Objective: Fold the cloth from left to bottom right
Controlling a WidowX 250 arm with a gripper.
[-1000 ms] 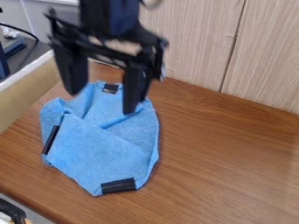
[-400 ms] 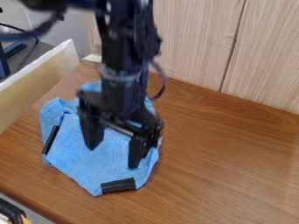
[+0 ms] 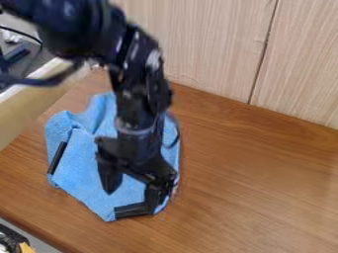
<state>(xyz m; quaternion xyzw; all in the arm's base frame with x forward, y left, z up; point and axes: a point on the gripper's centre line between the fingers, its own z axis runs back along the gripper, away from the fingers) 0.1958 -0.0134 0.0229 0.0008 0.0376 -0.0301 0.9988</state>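
Note:
The black gripper (image 3: 133, 195) hangs over the lower right part of the blue cloth (image 3: 84, 168), open, its two fingers apart with blue fabric visible between them. Its right finger overlaps the black strip at the cloth's bottom corner; whether it touches the cloth I cannot tell. The cloth lies partly folded on the wooden surface, with another black strip along its left edge. The arm covers the cloth's upper middle and part of its right side.
Wood-panelled wall (image 3: 218, 44) rises behind the brown tabletop (image 3: 257, 183). A pale raised board (image 3: 33, 109) borders the left side. A black and yellow object (image 3: 25, 247) shows at the bottom left corner.
From high over the cloth's upper part, the gripper has come down and toward the cloth's bottom corner, fingers still apart. The cloth has not visibly moved.

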